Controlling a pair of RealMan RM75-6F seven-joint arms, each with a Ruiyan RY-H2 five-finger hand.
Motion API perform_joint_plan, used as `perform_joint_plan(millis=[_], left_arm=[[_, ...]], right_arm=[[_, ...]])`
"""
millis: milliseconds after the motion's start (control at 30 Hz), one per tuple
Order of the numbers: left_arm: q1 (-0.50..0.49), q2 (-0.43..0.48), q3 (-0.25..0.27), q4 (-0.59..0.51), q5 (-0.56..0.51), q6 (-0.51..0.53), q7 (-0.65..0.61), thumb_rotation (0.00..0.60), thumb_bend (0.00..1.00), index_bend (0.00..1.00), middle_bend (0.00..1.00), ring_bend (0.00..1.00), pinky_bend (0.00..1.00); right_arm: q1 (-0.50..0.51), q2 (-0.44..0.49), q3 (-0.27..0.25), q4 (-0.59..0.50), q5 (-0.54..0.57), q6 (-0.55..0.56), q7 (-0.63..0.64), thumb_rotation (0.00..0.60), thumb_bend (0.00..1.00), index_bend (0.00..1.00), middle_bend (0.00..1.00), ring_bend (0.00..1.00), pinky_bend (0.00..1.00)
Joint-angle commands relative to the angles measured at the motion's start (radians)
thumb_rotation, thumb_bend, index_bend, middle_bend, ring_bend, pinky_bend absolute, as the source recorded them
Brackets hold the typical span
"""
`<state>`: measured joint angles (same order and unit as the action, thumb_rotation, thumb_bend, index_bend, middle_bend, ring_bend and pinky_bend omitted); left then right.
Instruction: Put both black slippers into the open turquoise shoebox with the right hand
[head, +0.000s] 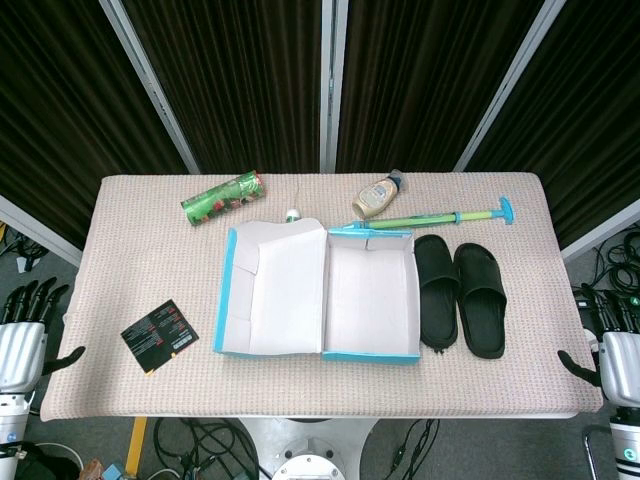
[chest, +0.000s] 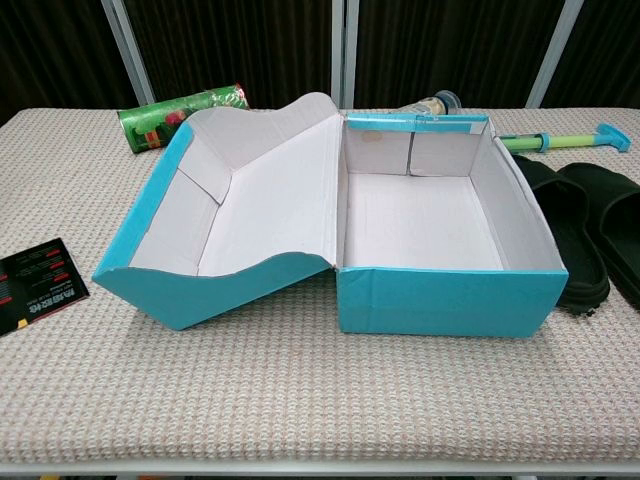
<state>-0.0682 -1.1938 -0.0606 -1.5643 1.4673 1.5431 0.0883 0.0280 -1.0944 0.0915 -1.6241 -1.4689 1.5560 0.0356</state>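
The open turquoise shoebox (head: 368, 352) sits mid-table with a white, empty inside, its lid (head: 268, 290) folded out flat to the left. In the chest view the shoebox (chest: 440, 298) fills the centre. Two black slippers lie side by side just right of the box, soles down: one (head: 437, 290) against the box wall, the other (head: 481, 298) further right. Both slippers (chest: 572, 235) (chest: 622, 225) show at the chest view's right edge. My right hand (head: 612, 345) hangs off the table's right edge, holding nothing, fingers apart. Beyond the left edge, my left hand (head: 22, 330) also holds nothing.
A green cylindrical can (head: 222, 197) lies at the back left. A sauce bottle (head: 377, 196) and a green-and-blue rod (head: 440, 217) lie behind the box and slippers. A black card (head: 160, 335) rests near the front left. A small white object (head: 292, 214) sits behind the lid.
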Motion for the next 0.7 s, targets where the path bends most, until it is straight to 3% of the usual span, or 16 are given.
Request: perform_joint_plan(millis=[33, 467, 700], left_arm=[[0.008, -0.006, 0.002, -0.003, -0.001, 0.009, 0.001, 0.600, 0.06, 0.14, 0.06, 0.02, 0.09], [0.027, -0.009, 0.017, -0.014, 0.022, 0.027, 0.001, 0.600, 0.06, 0.14, 0.06, 0.02, 0.09], [0.011, -0.014, 0.013, -0.002, 0.030, 0.005, -0.008, 0.600, 0.06, 0.14, 0.06, 0.02, 0.09]], right_arm=[[-0.005, 0.000, -0.002, 0.002, -0.001, 0.006, 0.005, 0.600, 0.03, 0.03, 0.18, 0.09, 0.19], [-0.011, -0.006, -0.010, 0.015, -0.024, 0.008, 0.039, 0.600, 0.03, 0.05, 0.19, 0.09, 0.19], [0.076, -0.016, 0.027, 0.014, 0.010, -0.114, 0.003, 0.600, 0.03, 0.11, 0.23, 0.11, 0.23]])
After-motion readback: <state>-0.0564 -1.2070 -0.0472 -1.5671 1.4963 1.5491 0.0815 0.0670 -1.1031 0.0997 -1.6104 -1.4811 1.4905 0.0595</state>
